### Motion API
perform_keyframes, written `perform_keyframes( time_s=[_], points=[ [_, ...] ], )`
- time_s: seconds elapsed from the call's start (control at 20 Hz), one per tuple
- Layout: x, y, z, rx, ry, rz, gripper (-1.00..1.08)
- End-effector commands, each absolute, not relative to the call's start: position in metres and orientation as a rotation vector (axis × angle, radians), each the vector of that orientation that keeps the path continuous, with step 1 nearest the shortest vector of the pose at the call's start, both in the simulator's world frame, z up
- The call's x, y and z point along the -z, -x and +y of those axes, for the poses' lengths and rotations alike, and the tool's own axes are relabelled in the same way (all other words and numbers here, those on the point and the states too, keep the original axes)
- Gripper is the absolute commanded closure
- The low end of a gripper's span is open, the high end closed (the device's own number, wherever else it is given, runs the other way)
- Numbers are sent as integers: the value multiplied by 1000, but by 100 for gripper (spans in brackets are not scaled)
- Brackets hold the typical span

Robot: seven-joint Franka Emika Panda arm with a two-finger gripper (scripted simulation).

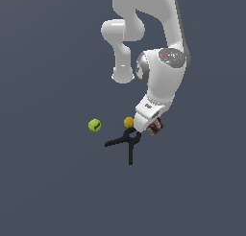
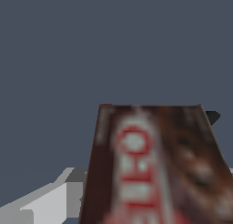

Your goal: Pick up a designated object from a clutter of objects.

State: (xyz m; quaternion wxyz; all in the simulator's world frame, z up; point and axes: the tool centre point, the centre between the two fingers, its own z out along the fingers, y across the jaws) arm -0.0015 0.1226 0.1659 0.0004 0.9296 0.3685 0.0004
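Observation:
The designated object, a dark red-brown box (image 1: pixel 155 127) with white and red lettering, sits at the tip of my gripper (image 1: pixel 151 124). In the wrist view the box (image 2: pixel 154 168) fills the space between the jaws, and a grey-white finger (image 2: pixel 54 202) lies against its side. The gripper looks shut on it. I cannot tell whether the box is off the floor. The rest of the clutter lies to the exterior view's left: the small yellow-orange ball (image 1: pixel 128 122), the black scissor-like clamp (image 1: pixel 127 142) and the yellow-green ball (image 1: pixel 94 125).
The dark grey floor (image 1: pixel 53 192) spreads all around. The arm's white links (image 1: pixel 161 67) rise above the box. The clamp's ring end lies close beside the gripper's hand. A small dark shape (image 2: pixel 212 116) shows past the box's far corner.

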Motion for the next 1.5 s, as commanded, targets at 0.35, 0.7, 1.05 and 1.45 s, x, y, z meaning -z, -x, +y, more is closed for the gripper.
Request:
perform_keyframes(
  time_s=[0.35,0.7,1.05,1.45],
  points=[
    [-271,6,137,-1,-2920,1159,108],
    [-344,7,147,-1,-2920,1159,108],
    [-401,6,154,0,-2921,1157,108],
    [-433,4,158,0,-2921,1156,108]
  ],
)
